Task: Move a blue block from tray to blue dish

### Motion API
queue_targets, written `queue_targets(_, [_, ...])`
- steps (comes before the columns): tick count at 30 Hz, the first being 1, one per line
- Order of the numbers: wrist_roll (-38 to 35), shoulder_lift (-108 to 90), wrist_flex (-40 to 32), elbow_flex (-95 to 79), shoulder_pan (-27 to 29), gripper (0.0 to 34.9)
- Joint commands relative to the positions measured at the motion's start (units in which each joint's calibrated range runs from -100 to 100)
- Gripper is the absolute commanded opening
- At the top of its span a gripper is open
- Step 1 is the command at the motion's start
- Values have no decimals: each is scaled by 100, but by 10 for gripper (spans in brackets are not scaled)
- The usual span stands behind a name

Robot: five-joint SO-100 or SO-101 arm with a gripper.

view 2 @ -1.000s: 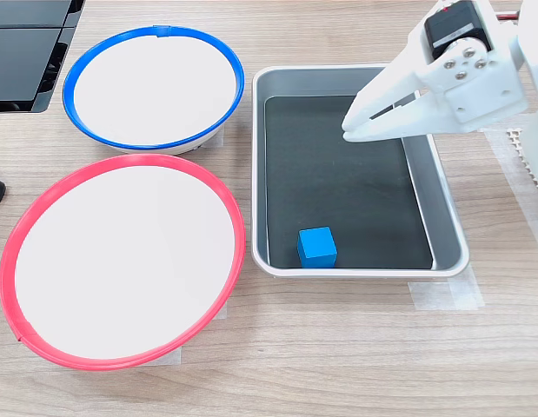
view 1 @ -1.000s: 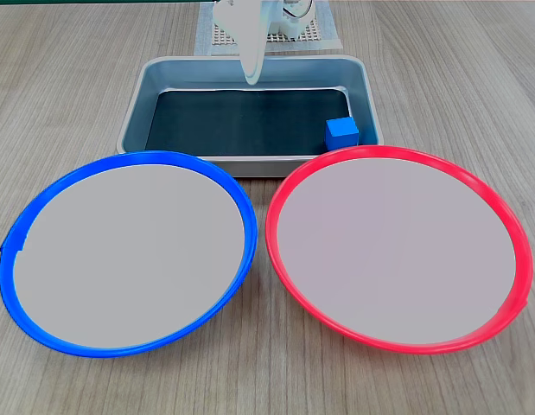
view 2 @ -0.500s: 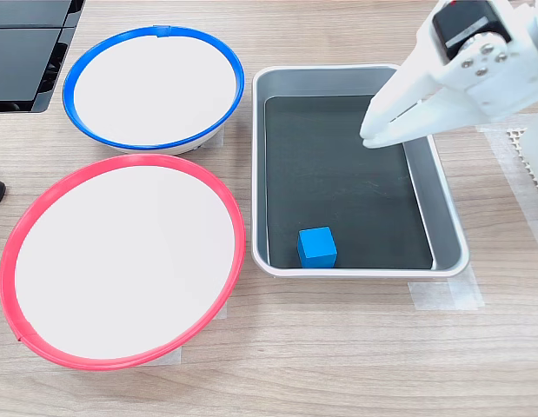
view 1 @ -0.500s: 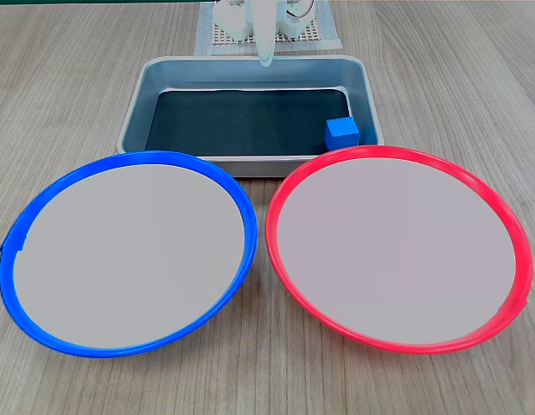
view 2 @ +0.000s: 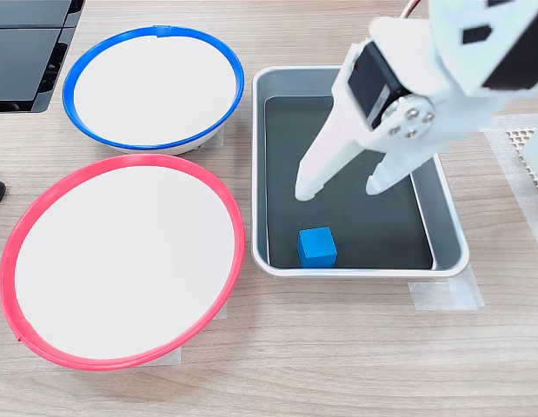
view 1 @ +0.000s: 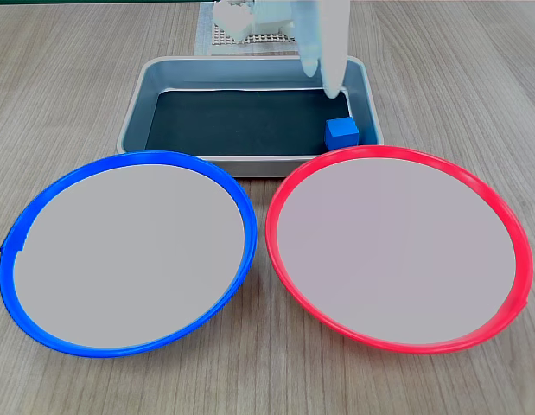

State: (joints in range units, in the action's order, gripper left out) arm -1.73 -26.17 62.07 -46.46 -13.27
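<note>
**Approach to the block: line up before you lower**

While the block sits in the corner of the tray, treat the walls as your main constraint. In the second exterior view it lies at the tray's lower edge, close to the wall nearest the red plate; in the first exterior view it shows at the tray's right near corner, just behind the red plate's rim. It looks close to the wall, perhaps touching; I cannot tell which.

Bring the gripper over the block so one finger passes each side, and choose the pair of faces that leaves room between block and wall. My judgement: if a fingertip lands on the rim or on top of the cube, the cube will skid on the dark floor or jam. Lower only once centred, then close.

Pose, now: the arm reaches in from the second exterior view's upper right, white body angled down over the tray. The fingers are spread apart with nothing between them, tips pointing at the tray floor and hanging short of the block, apart from it. In the first exterior view the fingers overlap, so height is uncertain.

The blue dish, the target, stands empty beyond the tray's left wall in the second exterior view. Nothing has been lifted yet.
</note>
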Motion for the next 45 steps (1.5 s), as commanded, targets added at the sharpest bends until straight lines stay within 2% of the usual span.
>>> queue_targets(1, [15,464,4,454,-249,250])
queue_targets(6, [83,1001,-111,654,-428,238])
queue_targets(14, [127,1666,-458,827,-381,210])
queue_targets(20, [127,2084,-607,955,-343,160])
queue_targets(29, [59,2280,-549,1009,-334,4])
queue_targets(31, [-5,2127,-376,991,-353,3])
queue_targets(34, [-215,1572,475,1119,-306,2])
queue_targets(37, [-513,813,1333,1483,156,2])
queue_targets(39, [-611,540,1440,1847,683,2])
queue_targets(42, [-684,583,1052,2375,1473,2])
queue_targets(43, [-733,737,582,2520,1812,2])
queue_targets(45, [-757,1010,-161,2602,2142,2])
